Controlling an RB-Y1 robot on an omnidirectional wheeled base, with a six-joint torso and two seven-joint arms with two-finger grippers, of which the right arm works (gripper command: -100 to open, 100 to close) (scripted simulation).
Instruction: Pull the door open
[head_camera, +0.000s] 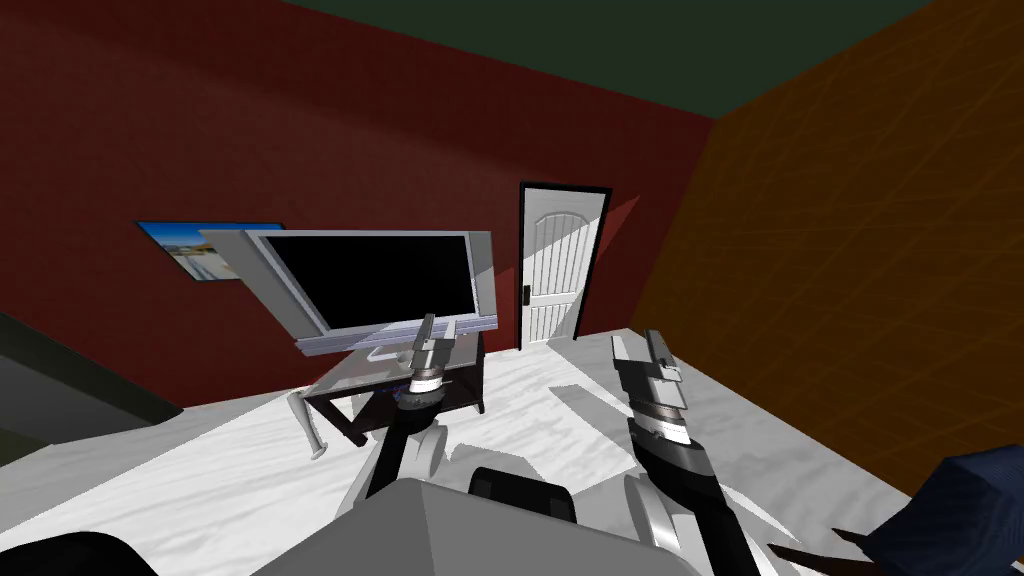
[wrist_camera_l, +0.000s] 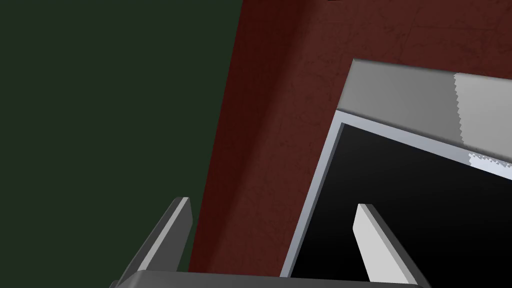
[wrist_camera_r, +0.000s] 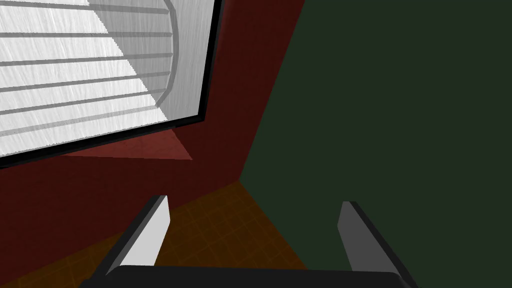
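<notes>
Stands well apart from the white panelled door (head_camera: 560, 262), shut in its dark frame on the red wall beside the television (head_camera: 375, 282). Holds the left gripper (head_camera: 438, 326) spread and empty before the television. Holds the right gripper (head_camera: 638, 344) spread and empty, aimed past the door at the corner where the walls meet the ceiling. Leaves the dark handle (head_camera: 528, 295), on the door's television-side edge, untouched. Judged at the outset: nothing done. Remaining: approach, grip handle, pull.
</notes>
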